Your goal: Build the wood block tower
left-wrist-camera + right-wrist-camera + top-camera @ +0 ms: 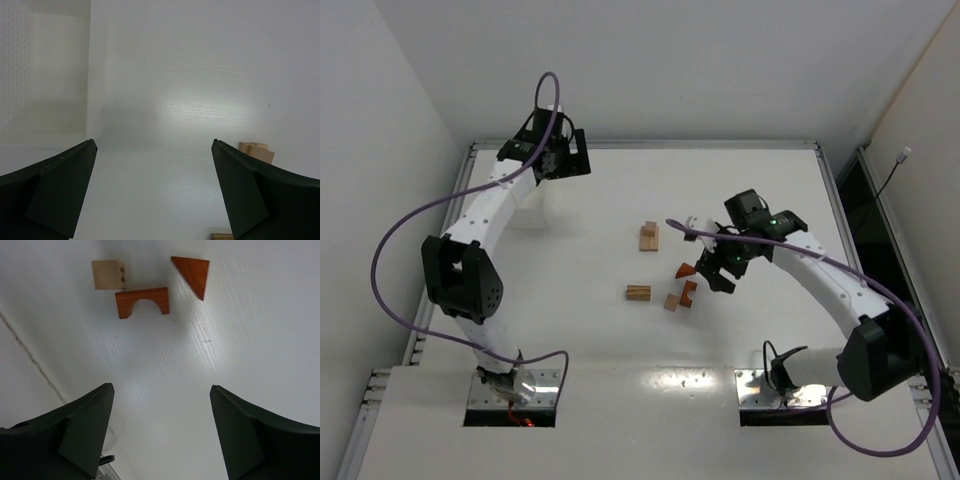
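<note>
The right end effector (161, 388) hovers open and empty near the reddish-brown wooden arch block (142, 301), seemingly to pick it up. The left end effector (153, 142) hangs wide open and empty, well apart from the low tan block stack (649, 236).

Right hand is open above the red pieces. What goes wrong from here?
1. The red arch crowds the tan cube, so closing the right hand on one would likely shove the other.
2. The red wedge has sloped sides and may slip out of a pinch.
3. The tan blocks lie close to the right arm, and a careless swing could knock them.
</note>
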Tool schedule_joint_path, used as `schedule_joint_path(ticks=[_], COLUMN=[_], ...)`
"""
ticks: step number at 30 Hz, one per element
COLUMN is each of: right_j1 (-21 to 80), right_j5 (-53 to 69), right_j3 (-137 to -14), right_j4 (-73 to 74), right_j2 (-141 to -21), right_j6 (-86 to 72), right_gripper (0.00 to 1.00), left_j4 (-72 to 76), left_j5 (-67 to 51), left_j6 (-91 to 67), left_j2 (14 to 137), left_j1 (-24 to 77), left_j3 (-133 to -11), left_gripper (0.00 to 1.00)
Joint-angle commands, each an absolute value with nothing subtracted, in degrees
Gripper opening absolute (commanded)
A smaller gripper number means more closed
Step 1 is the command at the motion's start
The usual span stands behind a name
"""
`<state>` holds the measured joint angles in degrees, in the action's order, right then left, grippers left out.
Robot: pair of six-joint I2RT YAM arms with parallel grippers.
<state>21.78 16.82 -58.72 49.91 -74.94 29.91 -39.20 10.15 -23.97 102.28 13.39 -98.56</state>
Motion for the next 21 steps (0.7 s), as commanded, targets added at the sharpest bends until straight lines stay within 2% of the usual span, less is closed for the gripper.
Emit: schedule_joint_path(ticks=[1, 14, 21], right_j1=[24.8, 34.3, 39.2], right_j5=[18.0, 16.8, 12.6], right_j3=[-58.2, -60.7, -62.6], right_j4=[52.5, 39.6, 36.3], right_j2=[-77.2, -93.6, -96.7], right_j6=[34.8, 19.3, 15.4], right_gripper=[0.72, 0.61, 0.57], left_j4=[-37.5, -36.4, -36.4], left_j5=[12.3, 15.6, 16.3], left_j6=[-22.4, -19.6, -18.5], left_j2=[96.4, 92.3, 91.8], left_j1=[12.9, 11.9, 11.9], left_j3=[-97.0, -91.1, -89.6], left_gripper=[1.0, 1.0, 1.0])
